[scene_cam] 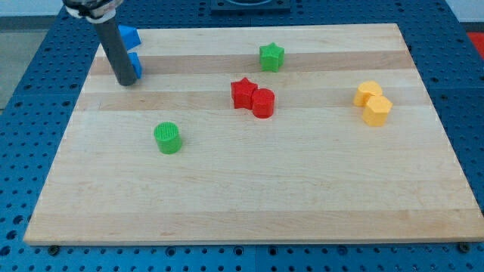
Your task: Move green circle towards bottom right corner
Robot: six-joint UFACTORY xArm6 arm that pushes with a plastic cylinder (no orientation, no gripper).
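The green circle point(168, 137) is a short green cylinder standing left of the board's middle. My tip point(126, 81) rests on the board near the view's top left, up and to the left of the green circle and well apart from it. The rod partly hides a blue block point(136, 66) right beside it.
Another blue block point(128, 35) lies at the top left edge. A green star point(271, 57) is at top centre. A red star point(243, 93) touches a red cylinder point(263, 103) mid-board. Two yellow blocks point(368, 93) point(376, 110) sit together at right. The wooden board point(302, 196) lies on a blue perforated table.
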